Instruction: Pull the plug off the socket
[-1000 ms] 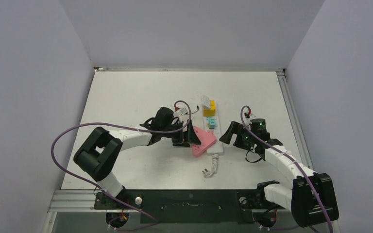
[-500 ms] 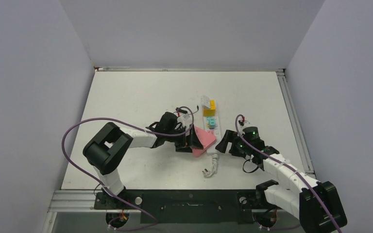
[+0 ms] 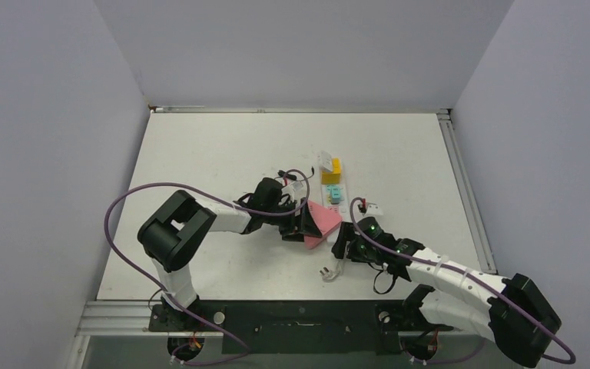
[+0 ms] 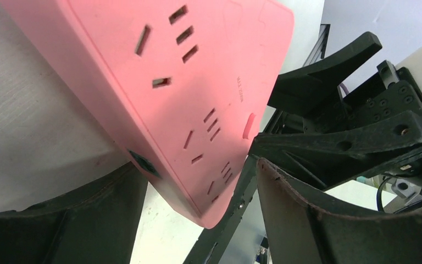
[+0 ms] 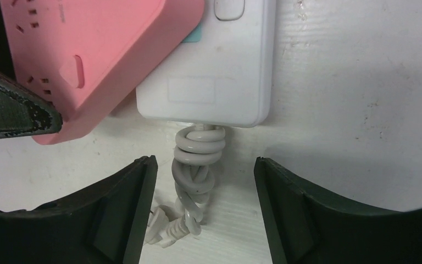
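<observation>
The socket is a long white power strip (image 3: 332, 201) with yellow and teal outlets, lying lengthwise mid-table. A pink square plug block (image 3: 321, 224) with its own outlet slots sits tilted on the strip's near part. My left gripper (image 3: 301, 224) is open and straddles the block's left corner (image 4: 198, 110); one finger (image 4: 88, 214) lies against its side. My right gripper (image 3: 343, 246) is open at the strip's near end (image 5: 209, 82), its fingers on either side of the coiled white cord (image 5: 198, 159).
The cord's own small white plug (image 5: 162, 228) lies loose on the table by my right gripper's left finger. The left gripper's finger (image 5: 11, 110) shows beside the pink block (image 5: 93, 55) in the right wrist view. Grey walls enclose the white table (image 3: 223, 154).
My right arm has swung left and nearer, from beside the strip to its near end over the cord. My left gripper has edged lower at the pink block.
</observation>
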